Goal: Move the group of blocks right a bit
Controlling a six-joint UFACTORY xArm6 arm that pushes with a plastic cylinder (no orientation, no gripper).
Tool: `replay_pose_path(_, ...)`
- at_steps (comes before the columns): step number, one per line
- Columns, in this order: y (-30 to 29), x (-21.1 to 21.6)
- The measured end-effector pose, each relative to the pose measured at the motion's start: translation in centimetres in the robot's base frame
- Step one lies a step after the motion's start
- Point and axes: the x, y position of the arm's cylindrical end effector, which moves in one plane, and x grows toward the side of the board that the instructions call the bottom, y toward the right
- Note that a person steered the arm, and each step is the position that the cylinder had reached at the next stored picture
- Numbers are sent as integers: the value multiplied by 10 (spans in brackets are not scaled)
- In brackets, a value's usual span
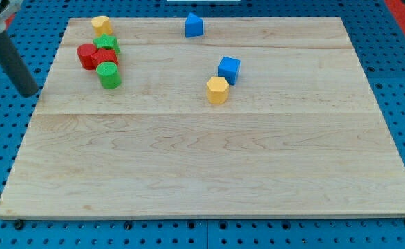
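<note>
A tight group of blocks sits at the board's upper left: a yellow block [101, 25] at the top, a green block [108, 45] below it, a red cylinder [86, 55], a red block [105, 58] and a green cylinder [108, 75] at the bottom. My tip [29, 92] is the lower end of the dark rod, just off the board's left edge, left of and a little below the group, not touching any block.
A blue block [193, 25] stands near the top edge at centre. A blue cube [229, 69] and a yellow block [217, 90] touch right of centre. The wooden board [209, 166] lies on a blue pegboard.
</note>
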Motion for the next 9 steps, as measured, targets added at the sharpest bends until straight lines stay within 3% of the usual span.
replay_pose_path(3,72,-5)
replay_pose_path(4,4,0)
replay_pose_path(5,-3,-15)
replay_pose_path(7,92,-71)
replay_pose_path(9,45,-83)
